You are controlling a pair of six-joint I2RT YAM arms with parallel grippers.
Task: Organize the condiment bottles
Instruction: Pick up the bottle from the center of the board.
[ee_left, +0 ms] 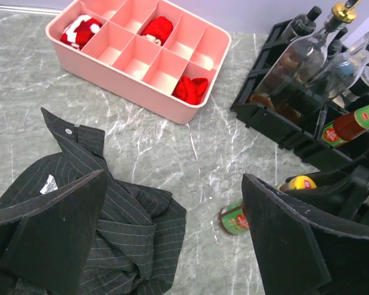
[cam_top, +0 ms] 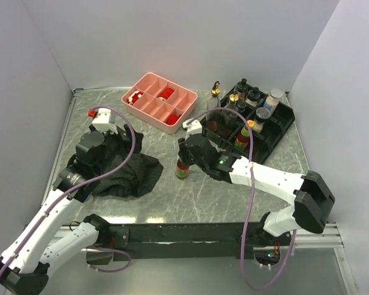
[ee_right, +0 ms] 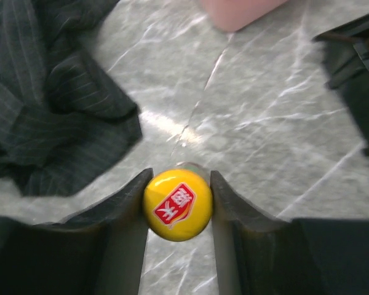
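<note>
Right gripper clamped, sauce bottle between (yellow-capped)

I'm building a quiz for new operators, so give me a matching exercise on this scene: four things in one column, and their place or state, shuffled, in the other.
Things
1. yellow-capped sauce bottle
2. pink tray
3. black rack
4. left gripper

Place or state
A. open, holding nothing
B. has red pieces in some compartments
C. gripped at the cap by the right gripper
D. holds the other bottles, far right of the table

Pairs: 1-C, 2-B, 3-D, 4-A
</note>
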